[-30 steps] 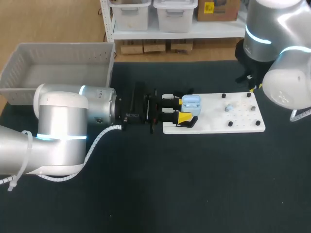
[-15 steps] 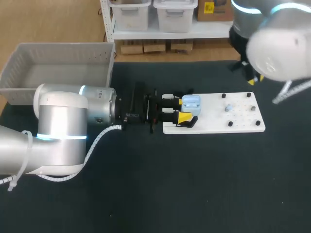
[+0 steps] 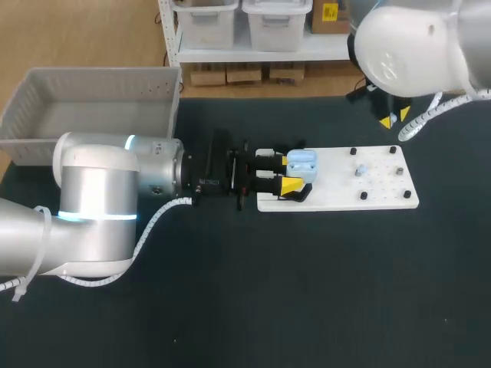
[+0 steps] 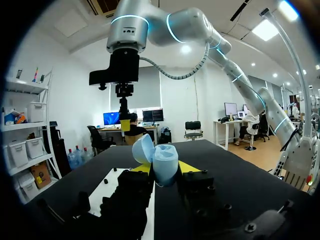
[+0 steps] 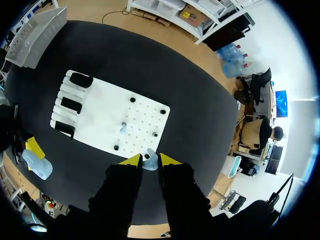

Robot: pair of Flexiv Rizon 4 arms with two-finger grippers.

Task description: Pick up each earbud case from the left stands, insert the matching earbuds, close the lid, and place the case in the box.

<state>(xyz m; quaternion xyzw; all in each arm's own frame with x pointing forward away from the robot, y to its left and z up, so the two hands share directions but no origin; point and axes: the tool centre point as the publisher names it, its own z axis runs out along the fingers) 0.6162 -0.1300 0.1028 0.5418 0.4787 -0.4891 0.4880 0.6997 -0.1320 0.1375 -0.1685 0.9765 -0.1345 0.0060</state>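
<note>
Pale blue all over the glossy plastic earbud case (image 3: 301, 162) and the tiny earbud (image 5: 150, 161). Bright yellow at the tips of the black left gripper (image 4: 162, 170) and right gripper (image 5: 150, 160). Plain white, dotted with black pegs, on the flat rectangular board (image 3: 383, 198). Matte black for the table (image 3: 307, 291). Light grey, ribbed, for the plastic box (image 3: 100, 80).

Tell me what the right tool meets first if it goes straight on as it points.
Probably the white board, at the edge ahead of the right tool and the earbud it holds; depth is unclear, so possibly the black table beside it.
</note>
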